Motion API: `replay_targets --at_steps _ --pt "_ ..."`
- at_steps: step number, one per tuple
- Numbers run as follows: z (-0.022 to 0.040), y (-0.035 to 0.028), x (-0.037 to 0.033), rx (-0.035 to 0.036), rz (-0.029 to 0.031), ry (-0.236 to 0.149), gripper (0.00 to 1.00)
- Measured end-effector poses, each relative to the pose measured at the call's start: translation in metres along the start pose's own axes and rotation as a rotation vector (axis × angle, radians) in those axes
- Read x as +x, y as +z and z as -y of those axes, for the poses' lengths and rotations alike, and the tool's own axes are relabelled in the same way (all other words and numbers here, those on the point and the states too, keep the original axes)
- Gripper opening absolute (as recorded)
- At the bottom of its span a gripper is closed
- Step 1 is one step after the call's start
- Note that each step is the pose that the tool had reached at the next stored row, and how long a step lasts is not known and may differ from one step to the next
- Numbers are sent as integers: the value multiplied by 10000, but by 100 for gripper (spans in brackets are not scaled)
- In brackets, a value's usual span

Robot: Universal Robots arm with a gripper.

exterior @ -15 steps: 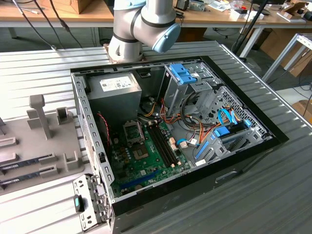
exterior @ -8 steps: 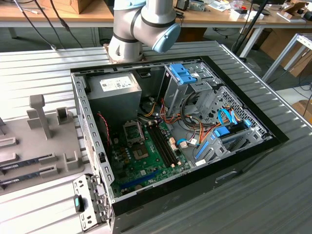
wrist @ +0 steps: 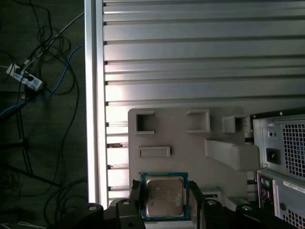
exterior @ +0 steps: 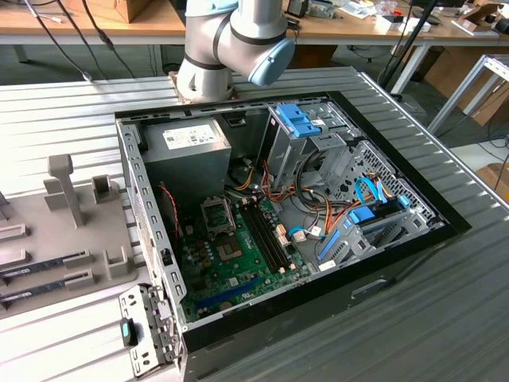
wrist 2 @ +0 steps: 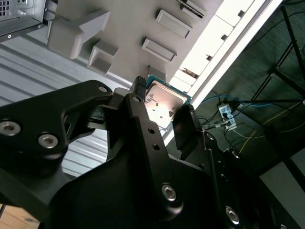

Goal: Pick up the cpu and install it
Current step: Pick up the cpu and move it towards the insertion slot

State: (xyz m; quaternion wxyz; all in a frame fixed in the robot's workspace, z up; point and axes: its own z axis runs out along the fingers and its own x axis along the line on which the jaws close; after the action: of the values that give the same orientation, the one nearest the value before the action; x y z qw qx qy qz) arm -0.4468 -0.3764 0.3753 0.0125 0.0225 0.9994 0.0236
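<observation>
A robotics lab: an opened computer case (exterior: pixel 334 298) on a slatted metal table (exterior: pixel 71 111), cluttered workbenches (exterior: pixel 79 28) behind.

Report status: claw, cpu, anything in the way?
Claw shut on cpu, fingers on two opposite edges. Metal top faces both wrist views. Grey parts tray directly behind it; nothing else between the fingers.

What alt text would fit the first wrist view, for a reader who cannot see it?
The gripper holds the cpu, a square chip with a silvery top, between its two black fingers over a grey parts tray. The tray lies on a ribbed metal table, beside a computer case.
</observation>
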Motion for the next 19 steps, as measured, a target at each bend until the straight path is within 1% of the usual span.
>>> replay_targets --at_steps 7,10,14,16,18,19 --pt "-2 -40 -2 -27 -1 1 47" --pt "-3 -66 -4 -44 -2 1 47" --pt "-3 -74 -4 -44 -2 1 47" --pt "-5 -97 -4 -44 -2 1 47" --pt "-7 -144 -5 -45 0 1 47" --pt "-7 -151 -6 -26 0 0 47"
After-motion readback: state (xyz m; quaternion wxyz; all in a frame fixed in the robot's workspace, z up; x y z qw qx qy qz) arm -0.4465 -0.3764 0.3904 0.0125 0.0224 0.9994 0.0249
